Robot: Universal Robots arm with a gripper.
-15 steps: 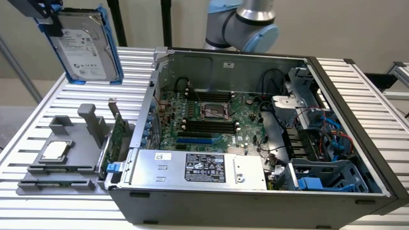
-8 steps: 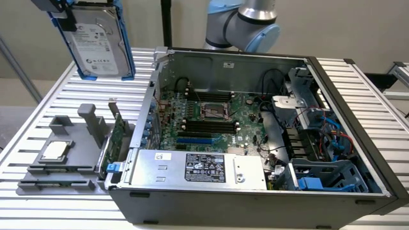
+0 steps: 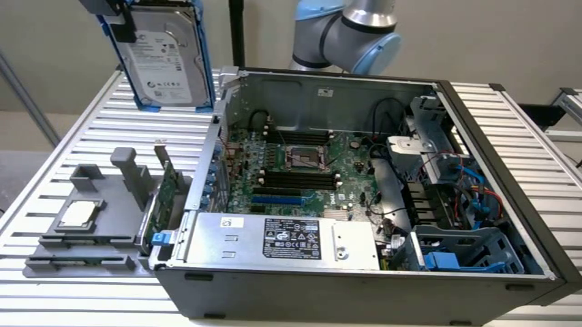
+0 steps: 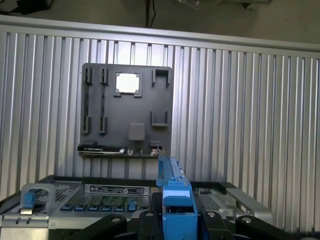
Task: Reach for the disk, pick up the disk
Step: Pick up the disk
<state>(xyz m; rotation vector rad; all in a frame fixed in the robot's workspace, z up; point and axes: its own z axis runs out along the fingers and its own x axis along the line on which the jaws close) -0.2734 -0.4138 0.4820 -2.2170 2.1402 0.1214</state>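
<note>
over slatted metal table (image 3: 86,146), gripper (image 4: 177,222) tight on disk (image 3: 165,61), aloft nr pc case (image 3: 364,289)

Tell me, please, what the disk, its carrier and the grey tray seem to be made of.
The disk: likely metal, with a silver-grey sheen, under a white paper-like printed label. Its carrier: probably moulded plastic, bright blue, uniform, slightly glossy. The tray: looks like matte grey plastic, with blocky raised holders.

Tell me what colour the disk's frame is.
Bright blue, around the disk; clearest in the exterior view.
</note>
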